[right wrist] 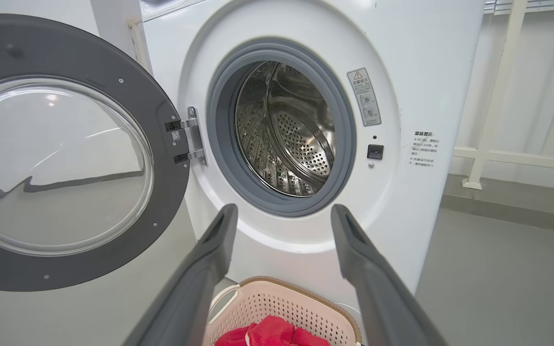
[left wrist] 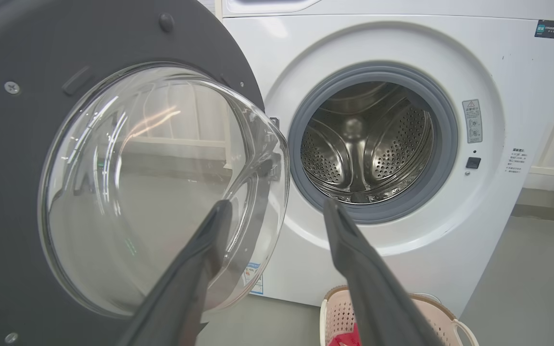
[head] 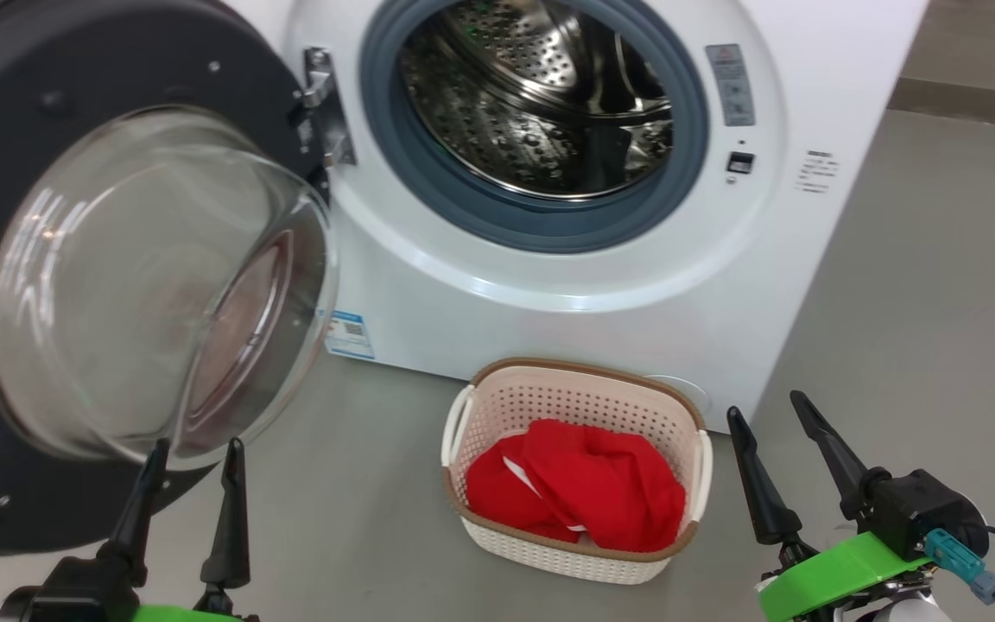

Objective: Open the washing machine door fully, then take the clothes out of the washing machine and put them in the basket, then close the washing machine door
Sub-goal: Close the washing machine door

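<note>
The clothes (head: 584, 492) lie in the basket (head: 584, 367) at lower centre, and the drum (head: 541, 95) looks bare. The door (head: 117, 52) hangs wide open at the left. The left gripper (head: 198, 445) and right gripper (head: 765, 406) both have fingers apart, holding nothing. In closing the door, the left fingers could skid off the slick glass, or a weak push could leave it unlatched.

Washing machine (head: 549, 328): white front panel, smooth, semi-gloss. Drum (head: 541, 95): perforated bright metal, polished, mirror-like. Door seal (head: 549, 226): grey rubber, matt. Washing machine door (head: 143, 285): clear glass bowl, glossy, streaked with reflections; surrounding inner face (head: 91, 69) dark grey plastic, matt. Hinge (head: 322, 104): bright metal. Basket (head: 575, 402): cream perforated plastic, smooth, with a brown woven-look rim. Clothes (head: 601, 492): red cloth, soft, matt, creased. Floor (head: 359, 518): grey, smooth, low sheen
</note>
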Robot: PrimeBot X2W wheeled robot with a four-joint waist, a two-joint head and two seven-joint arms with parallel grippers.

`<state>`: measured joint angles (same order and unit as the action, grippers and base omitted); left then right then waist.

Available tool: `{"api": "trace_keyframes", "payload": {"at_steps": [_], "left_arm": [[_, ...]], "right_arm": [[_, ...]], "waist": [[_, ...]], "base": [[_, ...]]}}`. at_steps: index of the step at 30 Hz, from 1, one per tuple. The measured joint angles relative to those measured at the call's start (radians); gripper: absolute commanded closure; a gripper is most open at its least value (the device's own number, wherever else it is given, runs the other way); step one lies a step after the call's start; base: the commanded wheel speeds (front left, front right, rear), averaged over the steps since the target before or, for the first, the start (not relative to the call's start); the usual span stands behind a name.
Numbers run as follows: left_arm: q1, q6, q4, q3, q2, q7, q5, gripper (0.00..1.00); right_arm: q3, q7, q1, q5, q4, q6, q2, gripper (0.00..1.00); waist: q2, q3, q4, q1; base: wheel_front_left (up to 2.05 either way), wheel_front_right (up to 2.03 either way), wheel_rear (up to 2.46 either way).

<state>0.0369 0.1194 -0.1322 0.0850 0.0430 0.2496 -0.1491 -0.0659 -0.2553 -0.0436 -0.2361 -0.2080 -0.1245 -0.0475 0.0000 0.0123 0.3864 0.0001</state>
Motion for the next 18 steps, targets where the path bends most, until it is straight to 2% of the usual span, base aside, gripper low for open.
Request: {"api": "trace_keyframes", "payload": {"at_steps": [10,18], "left_arm": [[-0.005,-0.006,-0.006,0.009,0.001,0.000,0.013,0.00],[-0.023,-0.015,0.005,0.026,0.001,0.000,0.008,0.00]], "right_arm": [[-0.021,0.000,0.000,-0.009,0.001,0.000,0.000,0.00],[-0.055,0.000,-0.005,-0.009,-0.015,0.000,-0.001,0.00]], "waist": [[0.0000,0.014,0.100,0.0000],[0.0000,-0.001,0.126,0.0000]], "base": [[0.00,0.00,0.00],[0.00,0.00,0.00]]}}
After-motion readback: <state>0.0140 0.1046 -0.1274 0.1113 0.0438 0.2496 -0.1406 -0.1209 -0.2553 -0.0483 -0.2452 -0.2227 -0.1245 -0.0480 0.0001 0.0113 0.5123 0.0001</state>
